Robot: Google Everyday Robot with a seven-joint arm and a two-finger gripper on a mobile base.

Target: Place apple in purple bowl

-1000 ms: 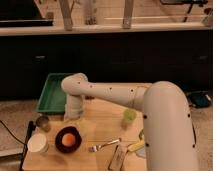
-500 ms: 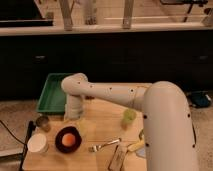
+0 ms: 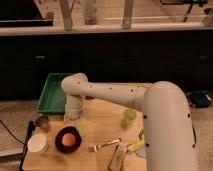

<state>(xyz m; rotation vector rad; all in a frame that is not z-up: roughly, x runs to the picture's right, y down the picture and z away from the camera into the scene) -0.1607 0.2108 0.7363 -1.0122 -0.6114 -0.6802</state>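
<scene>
Hiding behind the wrist, pincer (image 3: 74, 116) above bowled apple (image 3: 69, 139).

White, smooth, rounded arm segments with small dark dots; gripper (image 3: 73, 116) hidden below wrist.

One high camera looks down past the arm (image 3: 161, 117) onto the table (image 3: 102, 127), gripper (image 3: 74, 115) beside green tray (image 3: 52, 93).

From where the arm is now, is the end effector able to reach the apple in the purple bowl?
Probably yes. The end effector hangs just above and behind the purple bowl, and the apple lies uncovered inside it. Nothing stands between them; the white cup and the fork lie off to the sides.
</scene>
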